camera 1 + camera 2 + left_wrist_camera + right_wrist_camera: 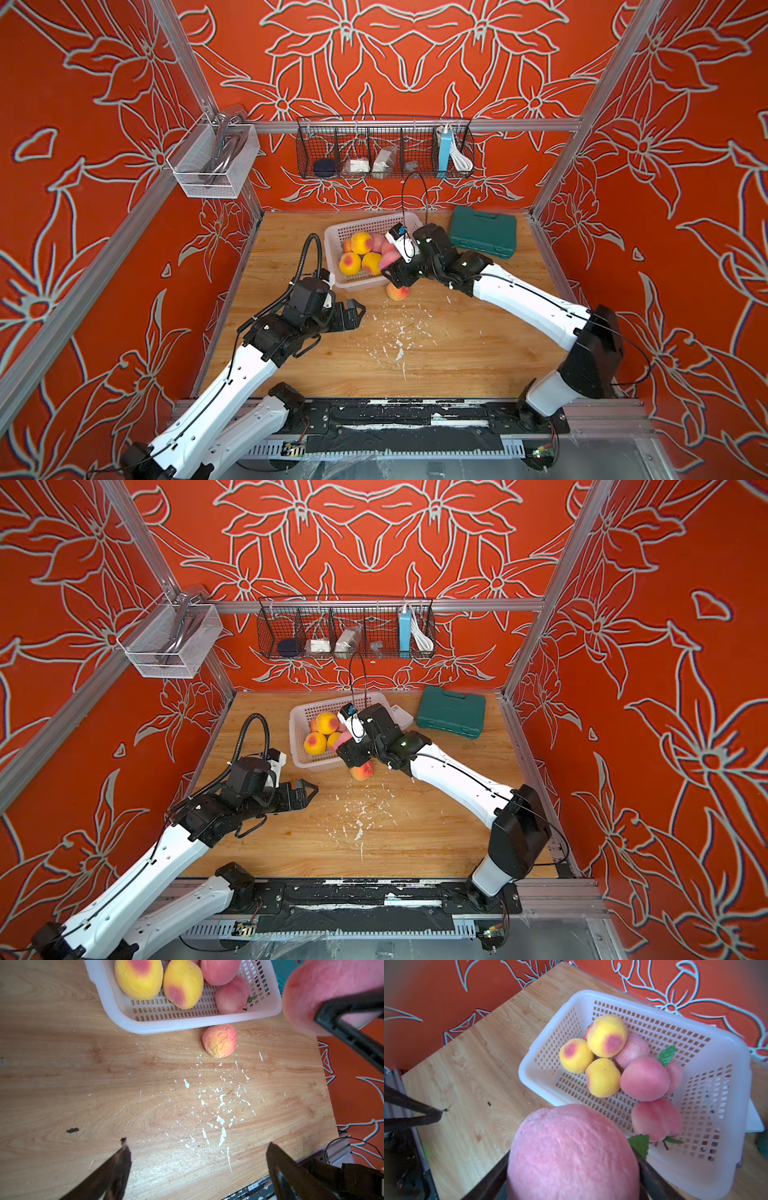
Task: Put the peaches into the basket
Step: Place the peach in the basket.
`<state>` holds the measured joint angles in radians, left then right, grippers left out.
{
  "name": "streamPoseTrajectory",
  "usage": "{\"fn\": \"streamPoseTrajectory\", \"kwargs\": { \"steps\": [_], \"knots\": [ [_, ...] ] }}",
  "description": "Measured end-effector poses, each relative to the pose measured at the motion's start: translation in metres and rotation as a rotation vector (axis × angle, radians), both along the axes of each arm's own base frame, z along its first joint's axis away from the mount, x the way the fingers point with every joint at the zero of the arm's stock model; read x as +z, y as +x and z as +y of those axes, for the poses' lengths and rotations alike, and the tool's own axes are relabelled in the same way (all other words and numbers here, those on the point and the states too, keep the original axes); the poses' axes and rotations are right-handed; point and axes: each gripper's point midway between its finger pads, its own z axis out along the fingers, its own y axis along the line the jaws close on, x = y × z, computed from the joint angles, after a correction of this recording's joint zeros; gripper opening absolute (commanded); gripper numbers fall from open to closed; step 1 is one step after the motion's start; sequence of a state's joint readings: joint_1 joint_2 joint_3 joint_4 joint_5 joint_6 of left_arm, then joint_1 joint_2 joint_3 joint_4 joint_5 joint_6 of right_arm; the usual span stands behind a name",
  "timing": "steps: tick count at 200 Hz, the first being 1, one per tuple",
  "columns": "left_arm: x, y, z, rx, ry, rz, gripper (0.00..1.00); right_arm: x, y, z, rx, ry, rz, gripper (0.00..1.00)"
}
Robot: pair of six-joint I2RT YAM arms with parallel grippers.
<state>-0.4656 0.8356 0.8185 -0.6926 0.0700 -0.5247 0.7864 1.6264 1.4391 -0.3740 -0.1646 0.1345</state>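
Currently your right tool [393, 268] pinches a pink peach [571, 1147] above a near corner of the basket [166, 1026]; other peaches [606, 1036] lie inside. Your left tool [355, 316] hangs spread and empty over the surface [83, 1084], and one wrinkled peach [219, 1040] sits just beside the basket.

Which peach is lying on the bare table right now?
The wrinkled orange-pink peach on the wood just outside the basket. The rest lie inside it, except one pink peach in the right gripper.
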Motion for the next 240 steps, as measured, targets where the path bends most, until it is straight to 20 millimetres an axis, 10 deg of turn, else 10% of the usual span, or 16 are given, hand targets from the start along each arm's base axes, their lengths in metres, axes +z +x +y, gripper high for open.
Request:
{"fn": "streamPoseTrajectory", "kwargs": {
  "steps": [130, 240],
  "knots": [
    [-0.015, 0.033, -0.016, -0.051, 0.069, 0.017, 0.95, 0.013, 0.133, -0.021, -0.158, -0.024, -0.081, 0.78],
    [-0.018, 0.048, -0.028, -0.071, 0.044, 0.000, 0.95, -0.024, 0.193, -0.029, -0.230, -0.024, -0.114, 0.78]
  ]
}}
